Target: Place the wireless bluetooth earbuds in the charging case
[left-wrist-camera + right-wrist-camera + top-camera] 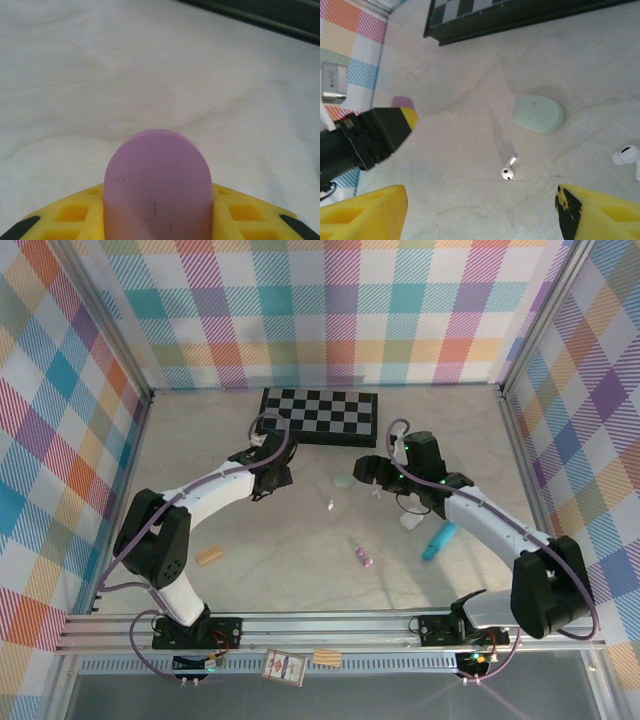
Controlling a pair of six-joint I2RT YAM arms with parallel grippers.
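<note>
Our left fingers [70, 212] clench a rounded pink-purple plastic case [157, 185]. Our right fingers [365, 212] hang released over a tiny white glossy earbud [507, 170] on the worktop [470, 75] near a mint-green pebble case [538, 113].

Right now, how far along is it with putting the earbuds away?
Barely begun. Done: nothing; a white earbud and a second earbud lie loose on the table near the mint case. In hand: the left claw grips a pink case; the right claw hangs open above them. Left: inserting every earbud.
</note>
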